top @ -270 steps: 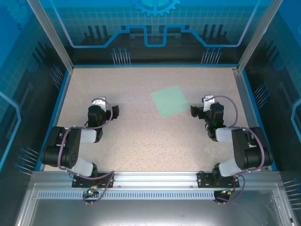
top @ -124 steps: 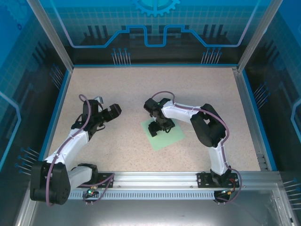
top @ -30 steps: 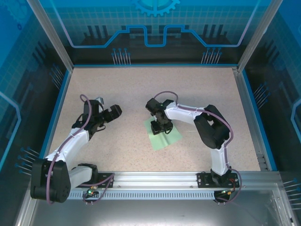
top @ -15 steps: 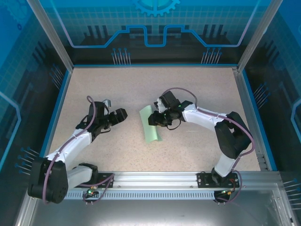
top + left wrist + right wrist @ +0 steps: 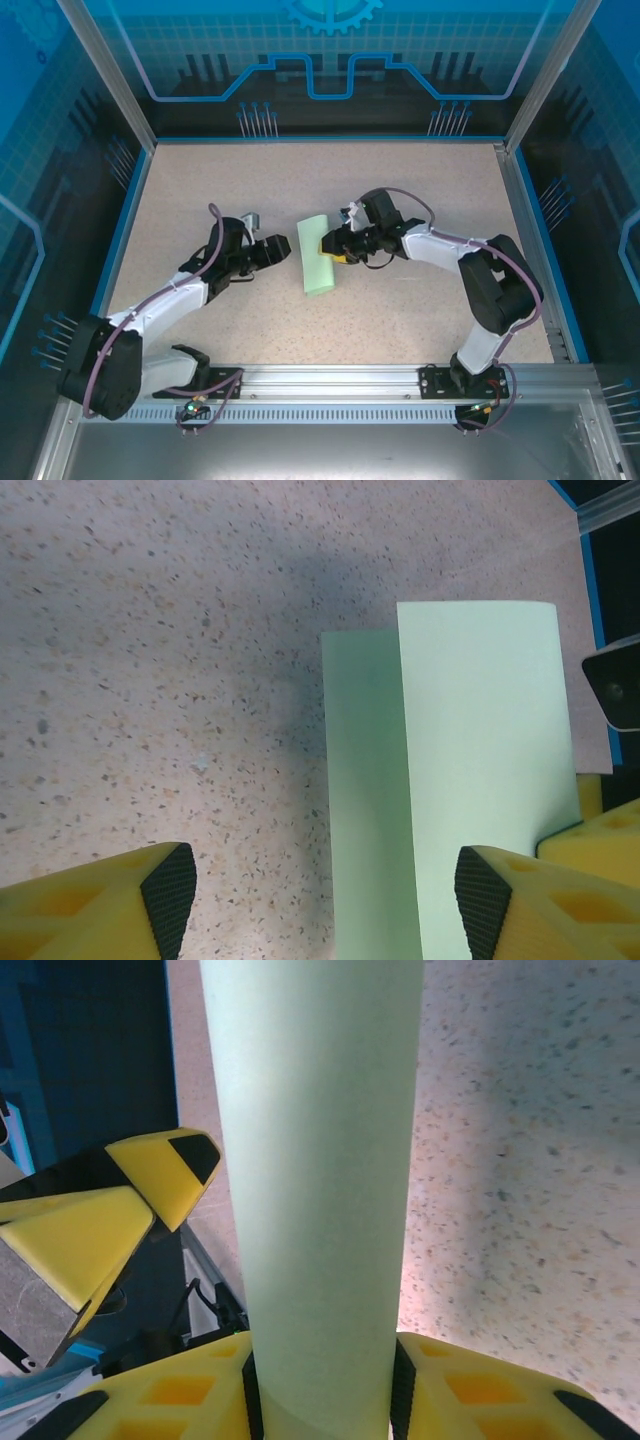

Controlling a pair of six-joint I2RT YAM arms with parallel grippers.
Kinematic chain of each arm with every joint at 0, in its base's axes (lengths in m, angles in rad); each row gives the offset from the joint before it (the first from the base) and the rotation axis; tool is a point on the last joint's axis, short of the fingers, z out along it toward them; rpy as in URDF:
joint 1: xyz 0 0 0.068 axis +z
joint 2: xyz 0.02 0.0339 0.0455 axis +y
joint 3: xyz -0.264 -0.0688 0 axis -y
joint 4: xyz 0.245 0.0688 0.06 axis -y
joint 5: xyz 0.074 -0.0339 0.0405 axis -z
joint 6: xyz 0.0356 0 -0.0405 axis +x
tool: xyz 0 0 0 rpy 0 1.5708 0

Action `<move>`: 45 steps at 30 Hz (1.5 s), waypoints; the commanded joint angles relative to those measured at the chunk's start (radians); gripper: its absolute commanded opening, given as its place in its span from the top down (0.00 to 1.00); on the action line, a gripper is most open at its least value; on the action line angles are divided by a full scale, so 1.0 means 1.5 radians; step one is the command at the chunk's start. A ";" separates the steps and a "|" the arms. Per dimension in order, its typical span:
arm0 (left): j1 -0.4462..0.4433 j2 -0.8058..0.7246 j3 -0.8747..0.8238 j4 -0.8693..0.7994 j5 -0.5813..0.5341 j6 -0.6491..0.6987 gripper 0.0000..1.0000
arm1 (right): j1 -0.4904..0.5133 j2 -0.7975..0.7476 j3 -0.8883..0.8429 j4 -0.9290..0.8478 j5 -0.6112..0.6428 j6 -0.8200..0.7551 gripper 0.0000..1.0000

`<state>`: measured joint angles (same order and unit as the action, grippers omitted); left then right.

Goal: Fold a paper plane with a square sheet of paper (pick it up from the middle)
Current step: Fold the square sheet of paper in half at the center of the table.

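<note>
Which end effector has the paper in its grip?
The right end effector, clamped on the curled square sheet of paper; the left end effector stands open beside it.

Top camera: high, behind arm bases, faces down and forward, takes in whole table [image 5: 200,180] from afar. Left wrist camera: close, slanting down across table, paper [image 5: 480,780] ahead. Right wrist camera: closest, sights along paper toward left gripper [image 5: 178,1190]. Paper and speckled table common to all three.
</note>
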<state>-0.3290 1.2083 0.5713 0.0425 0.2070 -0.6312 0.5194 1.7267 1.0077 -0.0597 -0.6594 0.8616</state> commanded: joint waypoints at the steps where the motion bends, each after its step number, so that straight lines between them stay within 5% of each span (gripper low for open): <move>1: -0.016 0.016 0.016 0.024 0.003 -0.014 0.27 | -0.014 0.037 0.014 -0.064 0.002 -0.042 0.62; 21: -0.042 0.054 0.008 0.039 -0.047 -0.030 0.23 | -0.025 0.110 0.018 -0.156 0.145 -0.096 0.57; 45: -0.070 0.160 0.017 0.131 0.049 -0.074 0.37 | 0.037 0.156 0.048 -0.241 0.325 -0.081 0.53</move>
<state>-0.4236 1.4334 0.5751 0.2169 0.2531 -0.7349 0.5625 1.8816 1.0977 -0.3664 -0.3134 0.7368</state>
